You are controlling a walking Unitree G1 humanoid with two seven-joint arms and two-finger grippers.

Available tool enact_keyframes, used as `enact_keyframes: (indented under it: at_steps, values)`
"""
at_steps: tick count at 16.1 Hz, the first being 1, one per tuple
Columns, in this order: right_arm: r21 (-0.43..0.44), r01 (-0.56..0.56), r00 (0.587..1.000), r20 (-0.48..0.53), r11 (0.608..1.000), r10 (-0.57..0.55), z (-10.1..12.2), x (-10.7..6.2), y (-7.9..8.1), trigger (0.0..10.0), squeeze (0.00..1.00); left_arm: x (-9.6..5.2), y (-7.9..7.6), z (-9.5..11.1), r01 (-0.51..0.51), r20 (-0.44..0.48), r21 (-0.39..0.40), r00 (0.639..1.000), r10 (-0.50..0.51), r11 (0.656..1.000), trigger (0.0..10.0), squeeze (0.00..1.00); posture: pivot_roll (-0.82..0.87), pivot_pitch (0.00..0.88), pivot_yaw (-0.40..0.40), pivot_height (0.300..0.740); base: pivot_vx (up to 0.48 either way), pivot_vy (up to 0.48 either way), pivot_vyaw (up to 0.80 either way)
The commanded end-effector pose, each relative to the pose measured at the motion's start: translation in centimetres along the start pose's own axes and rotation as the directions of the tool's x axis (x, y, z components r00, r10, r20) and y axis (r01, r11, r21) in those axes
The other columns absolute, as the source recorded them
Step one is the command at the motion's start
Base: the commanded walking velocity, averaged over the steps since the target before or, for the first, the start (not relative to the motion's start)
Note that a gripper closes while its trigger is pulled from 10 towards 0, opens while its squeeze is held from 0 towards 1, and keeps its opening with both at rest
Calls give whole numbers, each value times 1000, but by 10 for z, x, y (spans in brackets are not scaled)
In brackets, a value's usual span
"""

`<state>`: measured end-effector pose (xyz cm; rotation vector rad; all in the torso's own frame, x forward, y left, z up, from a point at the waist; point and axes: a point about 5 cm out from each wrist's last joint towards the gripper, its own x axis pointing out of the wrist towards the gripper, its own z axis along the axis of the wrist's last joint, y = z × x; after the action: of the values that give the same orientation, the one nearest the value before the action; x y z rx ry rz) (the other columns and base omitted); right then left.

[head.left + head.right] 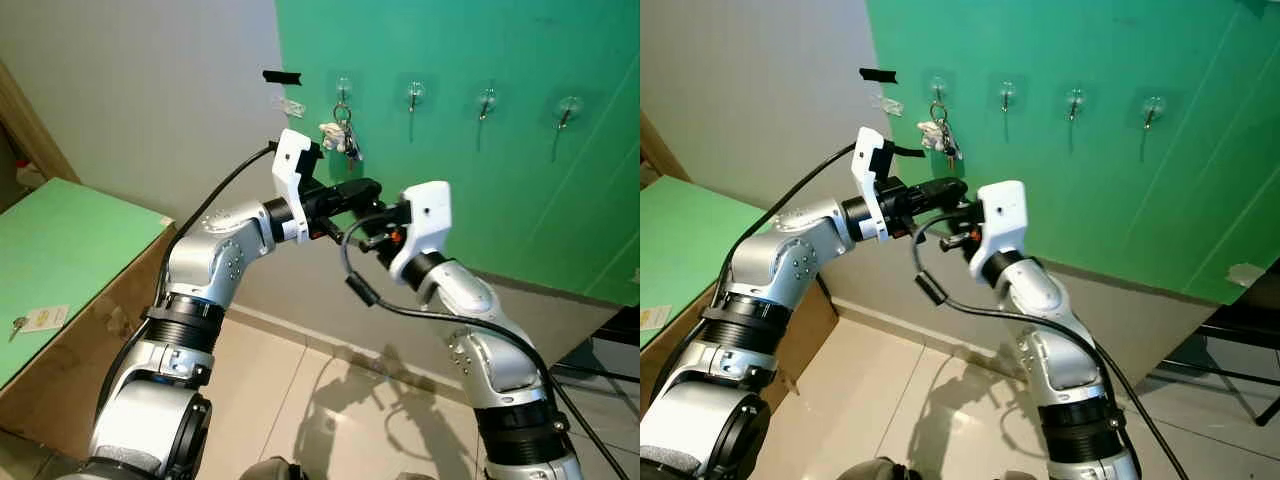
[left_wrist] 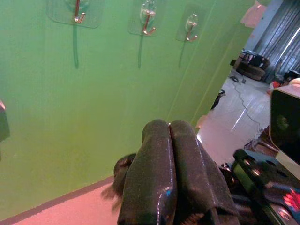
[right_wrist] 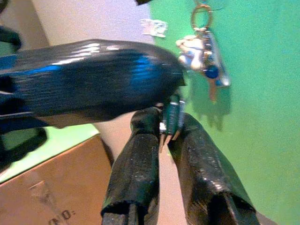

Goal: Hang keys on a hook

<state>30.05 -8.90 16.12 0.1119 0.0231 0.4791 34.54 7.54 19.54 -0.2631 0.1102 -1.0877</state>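
We see the keys [image 3: 202,58] hanging, light and jangly; right pincer [image 3: 169,123] clamps a small key; left pincer [image 2: 169,136] closed.

arms: silver metal, ribbed black joint rings | wrists: white housings | fingers [image 2: 168,173]: long, black, textured | cables: black, looping from each wrist | small red detail at right wrist

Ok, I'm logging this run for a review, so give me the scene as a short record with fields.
Wall: green, four hooks in a row
Key bunch: hanging on the hook nearest the robot's left
Other three hooks: bare
Left pincer: shut, raised below the key bunch
Right pincer: shut on a small key, beside the left pincer
Cardboard box: tagged key lying on its green top
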Motion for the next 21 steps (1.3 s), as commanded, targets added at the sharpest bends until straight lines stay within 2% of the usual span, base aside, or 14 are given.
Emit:
enact_keyframes:
  at_steps: [1,4,8,9,10,12,16,17,21]
  values:
    - [-19,16,1000,15,1000,-15,3,2,-3,0,0,-1,-3,3,20,3,12,1000,-20,1000,10000,0,-195,0,76,722,0,0,0]
    - [-22,21,1000,14,1000,-20,2,2,-4,0,0,-3,-1,4,10,6,16,1000,-10,1000,10000,0,-193,0,77,722,0,0,0]
    - [-31,16,1000,6,999,-16,-1,1,-4,0,0,-4,10,7,-106,16,76,994,105,991,10000,0,-191,0,76,722,0,0,0]
    - [-30,15,1000,5,999,-15,-1,1,-4,0,0,-4,11,9,-115,34,103,993,112,988,6000,0,-193,0,75,722,0,0,0]
    - [-30,14,1000,6,999,-14,-1,1,-4,0,0,-5,12,10,-131,53,112,991,126,985,0,0,-193,0,75,722,0,0,0]
    - [-27,10,1000,11,1000,-10,0,1,-3,0,0,-4,12,9,-144,61,147,989,136,979,0,0,-195,0,76,722,0,0,0]
    - [-26,7,1000,11,1000,-7,-1,2,-3,0,0,-2,15,7,-171,46,165,985,166,971,0,0,-193,0,76,722,0,0,0]
    - [-26,6,1000,10,1000,-5,-1,2,-2,0,0,-3,19,6,-202,44,155,979,197,967,10000,1000,-193,0,76,722,0,0,0]
    - [-28,-6,1000,1,1000,6,-3,2,-1,0,0,-7,29,15,-283,97,150,958,271,947,10000,1000,-190,0,72,722,0,0,0]
